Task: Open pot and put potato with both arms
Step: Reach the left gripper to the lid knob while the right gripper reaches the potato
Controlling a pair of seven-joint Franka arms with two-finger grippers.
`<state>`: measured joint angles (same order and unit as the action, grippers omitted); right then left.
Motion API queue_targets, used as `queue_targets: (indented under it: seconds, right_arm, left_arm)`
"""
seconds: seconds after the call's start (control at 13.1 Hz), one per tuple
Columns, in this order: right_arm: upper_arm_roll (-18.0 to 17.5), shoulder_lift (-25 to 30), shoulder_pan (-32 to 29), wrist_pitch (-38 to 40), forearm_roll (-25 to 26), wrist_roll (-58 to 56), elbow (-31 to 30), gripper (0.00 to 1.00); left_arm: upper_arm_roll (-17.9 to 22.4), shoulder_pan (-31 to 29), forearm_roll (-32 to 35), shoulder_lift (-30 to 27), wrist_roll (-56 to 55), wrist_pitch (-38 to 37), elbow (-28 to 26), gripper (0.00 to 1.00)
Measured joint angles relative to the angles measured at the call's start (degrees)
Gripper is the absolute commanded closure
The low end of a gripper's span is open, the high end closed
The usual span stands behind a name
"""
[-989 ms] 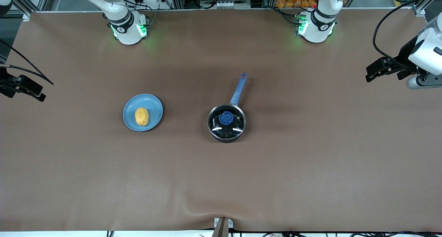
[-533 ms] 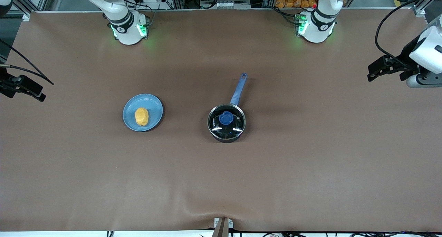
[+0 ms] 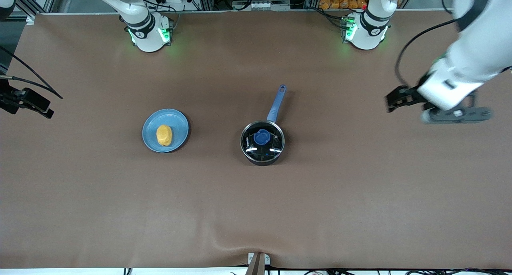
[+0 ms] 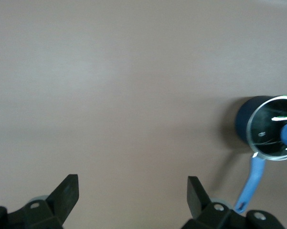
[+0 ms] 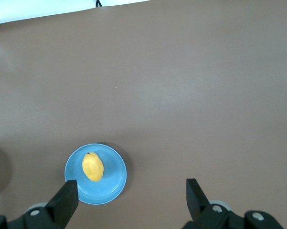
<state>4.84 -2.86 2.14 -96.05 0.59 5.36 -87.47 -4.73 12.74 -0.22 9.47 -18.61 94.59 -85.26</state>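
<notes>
The pot [image 3: 262,143], a black saucepan with a blue handle [image 3: 277,103], stands mid-table with its glass lid and blue knob [image 3: 261,137] on. It also shows in the left wrist view [image 4: 270,128]. The yellow-orange potato [image 3: 164,135] lies on a blue plate [image 3: 178,125] toward the right arm's end, and shows in the right wrist view [image 5: 92,167]. My left gripper [image 3: 394,101] is open and empty over bare table toward the left arm's end; its fingers [image 4: 67,193] show apart. My right gripper [image 3: 42,108] is open and empty over the table's end, away from the plate [image 5: 112,183].
Brown table cover [image 3: 256,211] runs all round the pot and plate. The arm bases [image 3: 149,35] stand along the table edge farthest from the front camera. A small metal bracket [image 3: 258,261] sits at the edge nearest that camera.
My left arm has swung in from the table's end toward the pot, its gripper staying open. The right arm, pot, plate and potato have not moved.
</notes>
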Motion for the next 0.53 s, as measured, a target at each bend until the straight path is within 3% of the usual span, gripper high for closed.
queue_targets:
  seconds: [0.3, 0.53]
  right_arm:
    - [-0.07, -0.34, 0.04, 0.76, -0.01, -0.11, -0.01, 0.0]
    - [-0.09, -1.46, 0.06, 0.84, -0.01, -0.14, -0.1, 0.0]
  left_arm:
    - [-0.23, 11.75, -0.03, 9.35, -17.22, 12.66, 0.85, 0.0]
    - [-0.02, 17.17, -0.03, 19.36, -25.13, 18.48, 6.95, 0.0]
